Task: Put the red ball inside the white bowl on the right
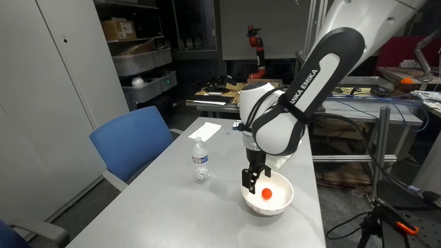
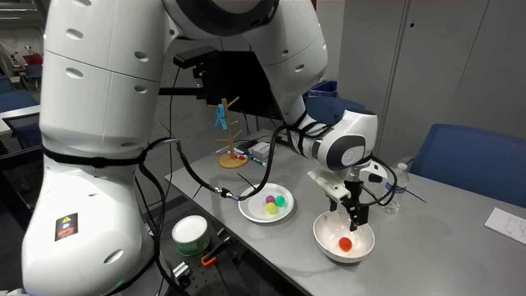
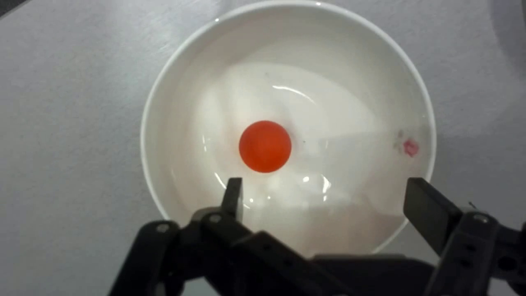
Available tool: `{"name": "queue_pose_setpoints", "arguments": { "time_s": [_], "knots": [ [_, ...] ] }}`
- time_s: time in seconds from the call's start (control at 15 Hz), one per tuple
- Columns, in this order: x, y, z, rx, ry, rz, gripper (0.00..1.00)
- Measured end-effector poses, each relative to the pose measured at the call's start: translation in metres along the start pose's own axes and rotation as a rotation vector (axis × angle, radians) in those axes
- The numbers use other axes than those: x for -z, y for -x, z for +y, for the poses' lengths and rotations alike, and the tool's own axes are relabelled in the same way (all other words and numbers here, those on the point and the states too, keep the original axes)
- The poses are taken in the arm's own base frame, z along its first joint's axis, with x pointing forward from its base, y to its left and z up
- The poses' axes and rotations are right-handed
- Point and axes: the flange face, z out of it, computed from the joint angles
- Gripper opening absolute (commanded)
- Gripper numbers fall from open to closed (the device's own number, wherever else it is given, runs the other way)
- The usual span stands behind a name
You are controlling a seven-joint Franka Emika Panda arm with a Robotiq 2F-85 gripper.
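The red ball lies inside the white bowl on the grey table. Both also show in an exterior view, the ball resting inside the bowl. In the wrist view the ball sits left of the middle of the bowl, which has a small pink flower mark on its inner wall. My gripper is open and empty, its fingers wide apart over the bowl and apart from the ball. It also shows above the bowl in both exterior views.
A clear water bottle stands beside the bowl, near the arm. A white plate holds a purple, a green and a yellow ball. A wooden peg stand and markers are farther along. White paper lies near the table edge, by a blue chair.
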Motion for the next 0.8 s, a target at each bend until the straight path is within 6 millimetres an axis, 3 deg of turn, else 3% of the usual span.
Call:
{"name": "queue_pose_setpoints", "arguments": {
  "time_s": [0.8],
  "knots": [
    [0.086, 0.084, -0.031, 0.138, 0.006, 0.093, 1.00]
  ]
}}
